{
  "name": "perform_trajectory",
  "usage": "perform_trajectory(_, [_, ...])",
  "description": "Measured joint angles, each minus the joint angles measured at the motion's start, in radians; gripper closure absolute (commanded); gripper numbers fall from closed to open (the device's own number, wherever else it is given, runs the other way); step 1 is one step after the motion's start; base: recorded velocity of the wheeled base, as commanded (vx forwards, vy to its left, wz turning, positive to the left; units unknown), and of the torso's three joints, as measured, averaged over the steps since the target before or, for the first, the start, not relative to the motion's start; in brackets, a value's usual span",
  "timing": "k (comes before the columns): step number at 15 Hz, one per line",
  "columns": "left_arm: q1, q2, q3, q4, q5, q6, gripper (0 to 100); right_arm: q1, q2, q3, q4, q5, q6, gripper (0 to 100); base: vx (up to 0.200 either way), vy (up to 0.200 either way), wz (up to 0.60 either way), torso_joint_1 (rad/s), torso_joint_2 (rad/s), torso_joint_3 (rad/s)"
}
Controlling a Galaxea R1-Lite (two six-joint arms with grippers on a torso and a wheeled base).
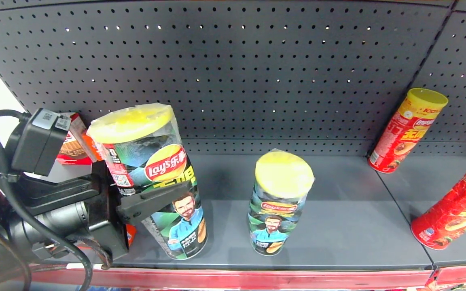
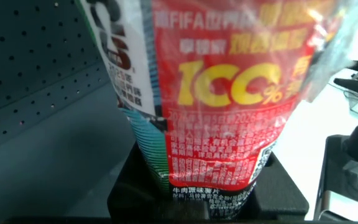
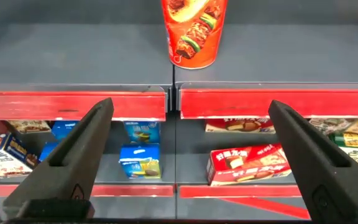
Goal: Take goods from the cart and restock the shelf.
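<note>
My right gripper (image 3: 190, 106) sits before the shelf's red front edge, fingers spread wide on nothing. My left gripper (image 1: 156, 196) is clamped around a green chip can (image 1: 160, 161), upright at the front left of the shelf (image 1: 358, 218); I can't tell if its base touches down. A second green can (image 1: 279, 202) stands mid-shelf near the front. At the right edge a red can (image 1: 455, 210) tilts, and another red can (image 1: 407, 129) leans on the pegboard (image 1: 257, 72) behind.

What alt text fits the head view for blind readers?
The left gripper grips a green chip can upright at the left of the shelf. A second green can stands beside it; a red can and another red can are farther right.
</note>
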State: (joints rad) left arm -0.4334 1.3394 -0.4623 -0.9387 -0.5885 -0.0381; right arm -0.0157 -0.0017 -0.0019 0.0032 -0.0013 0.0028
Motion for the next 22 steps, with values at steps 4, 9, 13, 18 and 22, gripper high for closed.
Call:
perform_trajectory(4, [0.000, -0.002, -0.025, 0.003, 0.000, 0.014, 100, 0.000, 0.000, 0.001, 0.000, 0.000, 0.000, 0, 0.000, 0.000, 0.00, 0.000, 0.00, 0.000])
perform_trajectory(9, [0.006, 0.070, -0.160, 0.005, -0.002, 0.096, 100, 0.001, 0.000, 0.002, 0.000, 0.000, 0.000, 0, 0.000, 0.000, 0.00, 0.000, 0.00, 0.000])
perform_trajectory(13, [0.001, 0.206, -0.337, 0.020, -0.073, 0.099, 100, 0.000, 0.000, 0.002, 0.000, 0.000, 0.000, 0, 0.000, 0.000, 0.00, 0.000, 0.00, 0.000])
perform_trajectory(18, [0.024, 0.342, -0.442, 0.127, -0.295, 0.093, 100, 0.000, 0.000, 0.002, 0.000, 0.000, 0.000, 0, 0.000, 0.000, 0.00, 0.000, 0.00, 0.000])
perform_trajectory(22, [0.040, 0.429, -0.554, 0.206, -0.301, 0.163, 100, 0.000, 0.000, 0.002, 0.000, 0.000, 0.000, 0, 0.000, 0.000, 0.00, 0.000, 0.00, 0.000])
